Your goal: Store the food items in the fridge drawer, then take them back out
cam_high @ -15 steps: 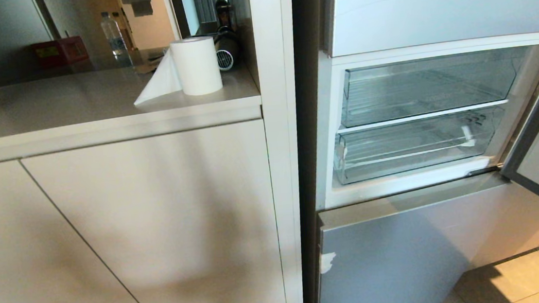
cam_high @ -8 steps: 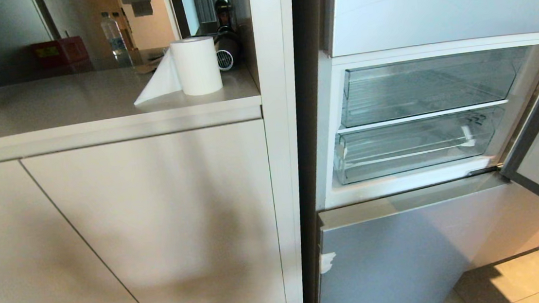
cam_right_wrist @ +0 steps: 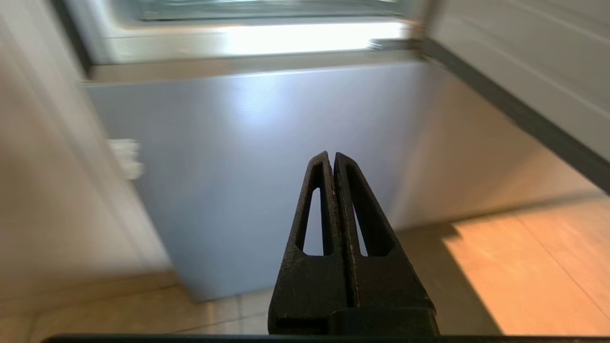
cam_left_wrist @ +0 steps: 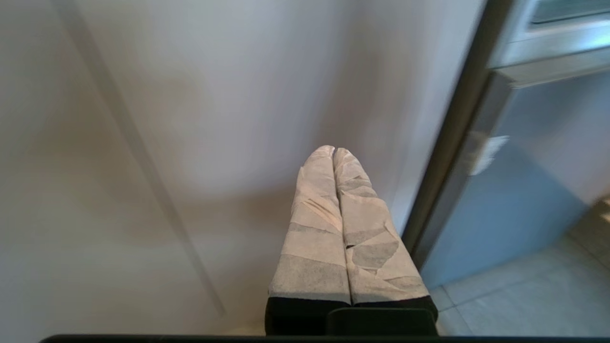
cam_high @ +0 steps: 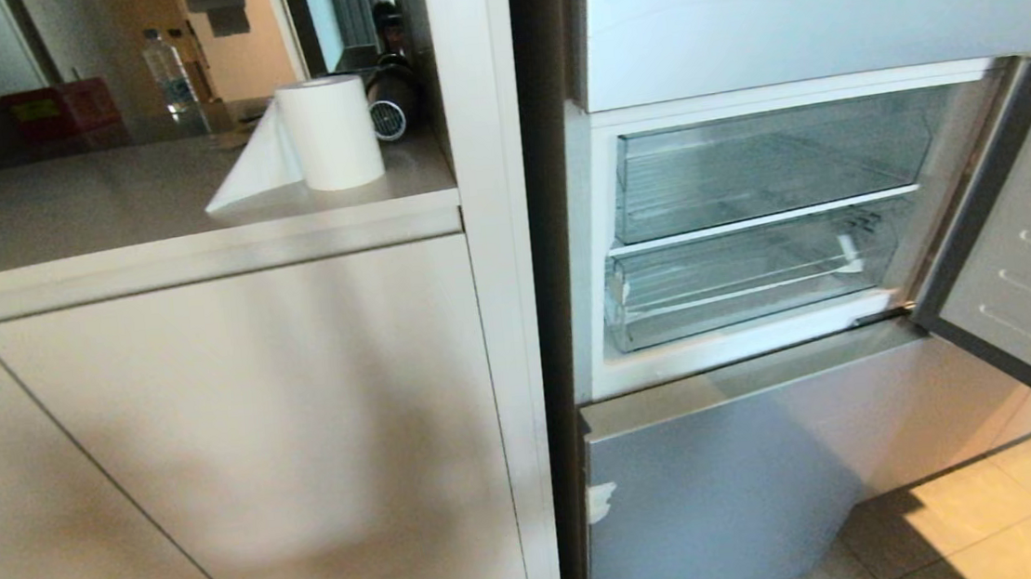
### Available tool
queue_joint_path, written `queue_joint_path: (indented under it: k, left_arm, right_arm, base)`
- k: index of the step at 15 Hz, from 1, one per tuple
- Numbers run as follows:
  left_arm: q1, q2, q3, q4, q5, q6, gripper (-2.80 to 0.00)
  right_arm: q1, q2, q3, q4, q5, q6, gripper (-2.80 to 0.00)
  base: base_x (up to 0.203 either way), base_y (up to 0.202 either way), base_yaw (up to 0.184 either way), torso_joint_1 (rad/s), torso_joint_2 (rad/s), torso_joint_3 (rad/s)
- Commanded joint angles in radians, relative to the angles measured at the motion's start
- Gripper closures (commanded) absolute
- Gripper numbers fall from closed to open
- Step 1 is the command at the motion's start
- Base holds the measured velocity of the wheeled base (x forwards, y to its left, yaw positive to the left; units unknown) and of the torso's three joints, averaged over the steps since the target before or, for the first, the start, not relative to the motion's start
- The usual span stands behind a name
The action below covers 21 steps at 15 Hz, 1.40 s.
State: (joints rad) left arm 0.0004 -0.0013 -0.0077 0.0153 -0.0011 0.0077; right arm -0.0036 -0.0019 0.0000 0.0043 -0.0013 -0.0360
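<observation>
Fridge drawer (cam_high: 739, 284) sits empty under clear tray (cam_high: 766, 170).

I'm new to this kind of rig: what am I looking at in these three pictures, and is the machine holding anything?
It is a wheeled robot with two arms. The head view looks forward and down at a kitchen: a counter with a paper towel roll, and beside it a fridge whose door stands open, showing two clear drawers, both looking empty. No food is in sight. The other two pictures come from cameras on the wrists. The left gripper, wrapped in pale tape, points at a cabinet front; the right gripper, black, points at the fridge's lower panel. Both are shut and hold nothing.
</observation>
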Motion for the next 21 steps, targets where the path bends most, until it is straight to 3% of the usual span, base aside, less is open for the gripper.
queue_joint_path:
  k: [1,10,15,17,19,21]
  left_arm:
    - [0.001,0.000,0.000,0.000,0.000,0.000,0.00]
    - [0.001,0.000,0.000,0.000,0.001,0.000,0.00]
    - [0.001,0.000,0.000,0.000,0.001,0.000,0.00]
    - [0.001,0.000,0.000,0.000,0.001,0.000,0.00]
    - [0.001,0.000,0.000,0.000,0.001,0.000,0.00]
    - [0.001,0.000,0.000,0.000,0.001,0.000,0.00]
  right_arm:
    - [0.001,0.002,0.000,0.000,0.000,-0.001,0.00]
    - [0.001,0.003,0.000,-0.001,0.000,0.008,0.00]
    - [0.001,0.004,-0.032,-0.010,-0.016,0.016,0.00]
    - [0.000,0.044,-0.172,0.029,-0.075,0.071,0.00]
    - [-0.006,0.147,-0.322,0.117,-0.145,0.215,0.00]
    - [-0.073,0.312,-0.408,0.120,-0.170,0.384,0.00]
  base:
    - [0.003,0.004,-0.167,0.002,0.01,0.012]
    - [-0.001,0.007,-0.168,0.001,0.00,0.005]
    - [-0.001,0.000,-0.016,0.001,0.00,0.000]
    - [0.000,0.000,0.000,0.000,0.00,0.000]
    - [0.000,0.000,0.000,0.000,0.00,0.000]
    - [0.000,0.000,0.000,0.000,0.00,0.000]
